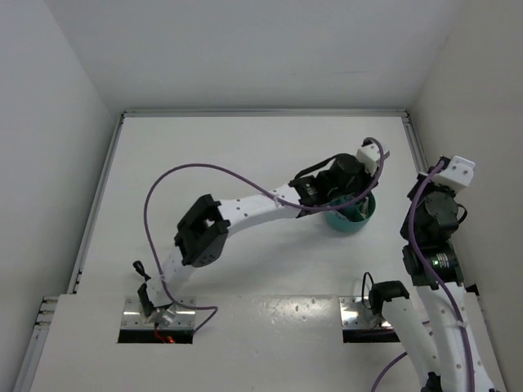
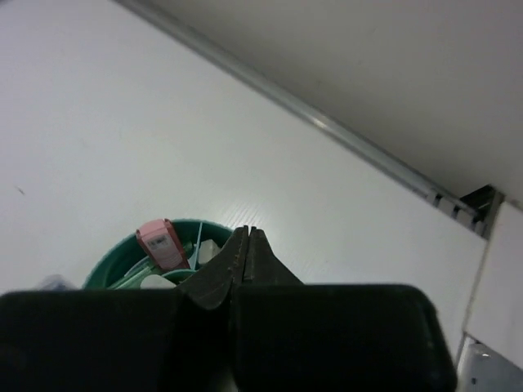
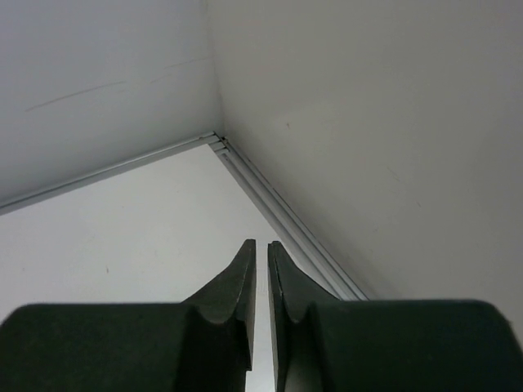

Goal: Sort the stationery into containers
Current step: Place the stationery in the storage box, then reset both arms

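Left hand point(image 2: 248, 233), pressed shut and empty, hangs over the cup point(image 2: 110, 255) holding the sorted pink marker point(image 2: 162, 243); right hand point(image 3: 261, 245), barely parted, waits empty, out of the way.

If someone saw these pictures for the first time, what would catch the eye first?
The teal cup, right of the middle of the table, draws the eye, with the left gripper shut and empty just above it. A pink marker sticks up from the cup. The right gripper faces the back corner, jaws a slit apart.
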### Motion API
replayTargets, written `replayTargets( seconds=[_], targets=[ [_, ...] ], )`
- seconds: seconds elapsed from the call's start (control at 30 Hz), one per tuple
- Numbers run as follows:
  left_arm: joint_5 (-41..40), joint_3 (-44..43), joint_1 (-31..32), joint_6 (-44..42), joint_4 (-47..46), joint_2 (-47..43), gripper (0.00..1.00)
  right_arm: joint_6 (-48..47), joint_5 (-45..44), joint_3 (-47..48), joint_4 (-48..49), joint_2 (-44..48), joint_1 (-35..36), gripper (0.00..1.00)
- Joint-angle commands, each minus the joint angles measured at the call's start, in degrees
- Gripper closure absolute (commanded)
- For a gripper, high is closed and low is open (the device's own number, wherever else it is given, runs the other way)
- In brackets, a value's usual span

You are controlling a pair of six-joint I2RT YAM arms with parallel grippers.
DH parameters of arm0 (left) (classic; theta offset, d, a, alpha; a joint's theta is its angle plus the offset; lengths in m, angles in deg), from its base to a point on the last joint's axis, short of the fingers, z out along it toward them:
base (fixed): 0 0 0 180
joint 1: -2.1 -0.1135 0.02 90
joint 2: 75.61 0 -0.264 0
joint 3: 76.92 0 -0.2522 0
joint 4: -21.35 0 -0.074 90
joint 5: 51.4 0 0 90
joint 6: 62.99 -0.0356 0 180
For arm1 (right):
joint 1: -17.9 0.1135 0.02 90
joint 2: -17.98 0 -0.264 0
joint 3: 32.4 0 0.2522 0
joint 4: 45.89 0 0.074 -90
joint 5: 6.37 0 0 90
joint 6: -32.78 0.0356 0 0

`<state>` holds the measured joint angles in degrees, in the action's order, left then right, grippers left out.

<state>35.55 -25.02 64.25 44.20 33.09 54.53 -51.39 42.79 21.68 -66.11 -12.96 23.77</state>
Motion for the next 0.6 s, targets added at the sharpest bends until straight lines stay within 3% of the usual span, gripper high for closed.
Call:
replayTargets(
  seconds=[0.0, 0.03, 0.1, 0.13, 0.17, 0.2, 0.23, 0.27, 0.37, 0.4, 0.57],
  targets=[
    [-2.0, 5.8, 1.4, -1.2, -4.1, -16.7, 1.00, -0.4, 4.9, 2.0, -0.2, -0.4, 0.5, 0.88],
    [-2.6, 8.4, 1.4, -1.2, -5.1, -19.5, 0.98, -1.0, 6.2, 2.6, -1.1, -0.4, 0.5, 0.84],
    [-4.3, 15.6, 1.4, -1.2, -5.7, -25.2, 0.77, -2.4, 9.9, 3.1, -1.8, -1.0, 0.5, 0.62],
    [-6.2, 18.3, 0.8, -1.2, -5.7, -28.4, 0.44, -3.4, 11.7, 3.1, -3.5, -1.7, 0.5, 0.49],
    [-10.2, 21.4, 0.8, -1.2, -3.7, -35.5, 0.26, -4.6, 13.9, 3.1, -4.3, -1.7, 0.5, 0.21],
    [-20.2, 27.8, 0.3, -0.1, -2.0, -39.2, 0.10, -5.7, 16.7, 3.6, -4.8, -2.5, 0.5, 0.10],
    [-24.3, 31.0, -2.0, 0.9, -0.1, -42.9, 0.01, -5.7, 16.8, 3.6, -5.7, -4.1, 0.5, 0.03],
    [-30.7, 36.7, -3.7, 3.3, 5.0, -50.1, 0.01, -5.2, 18.7, 4.2, -7.7, -5.2, 0.5, 0.00],
    [-33.0, 47.1, -9.1, 3.3, 8.7, -62.3, 0.01, -5.2, 22.1, 4.9, -9.2, -7.7, 0.5, 0.00],
    [-33.6, 52.9, -9.9, 3.3, 8.7, -70.5, 0.01, -5.2, 23.4, 4.1, -9.2, -7.7, 0.5, 0.00],
    [-34.8, 62.7, -12.9, 4.0, 12.4, -85.2, 0.00, -3.1, 31.3, 4.6, -9.2, -8.9, 0.5, 0.00]
  ],
)
